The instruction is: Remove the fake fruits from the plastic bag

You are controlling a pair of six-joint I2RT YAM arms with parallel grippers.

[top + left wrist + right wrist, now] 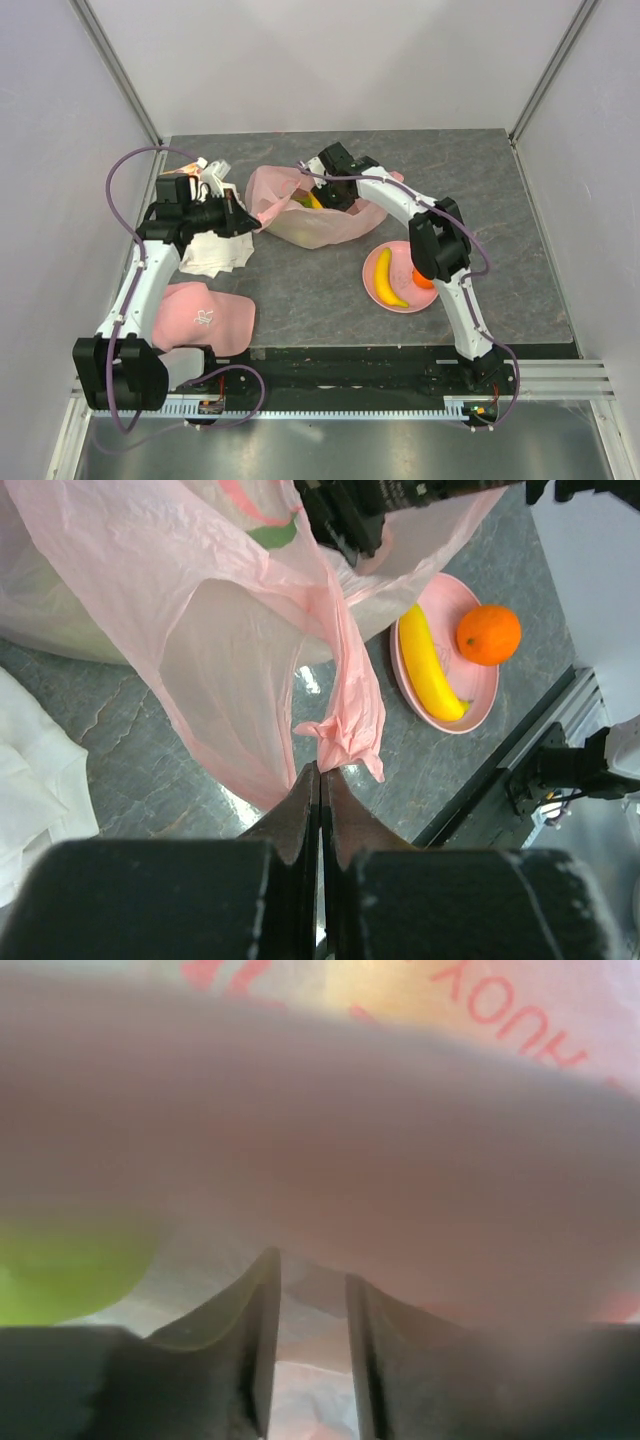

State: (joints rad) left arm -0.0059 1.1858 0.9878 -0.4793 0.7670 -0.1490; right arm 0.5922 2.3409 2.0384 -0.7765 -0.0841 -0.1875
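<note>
The left claw point(320, 772) is pressed together, pinching the thin, crinkly pink plastic bag point(230, 640) mid-bench point(480, 190). The right claw point(312, 1290), slightly spread, noses inside near a glossy green plastic fruit point(60, 1270). It looks light and slick, so grip across its middle.

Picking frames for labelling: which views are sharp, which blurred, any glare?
Top external: evenly lit, sharp. Left wrist: yellow plastic banana and round orange fruit sharp, a glare streak on the grey stone tabletop. Right wrist: translucent pale-pink plastic bag fills the frame, blurred.

Banana point(386, 277) and orange point(422, 279) on plate point(405, 255), right of bag point(320, 226)
</note>
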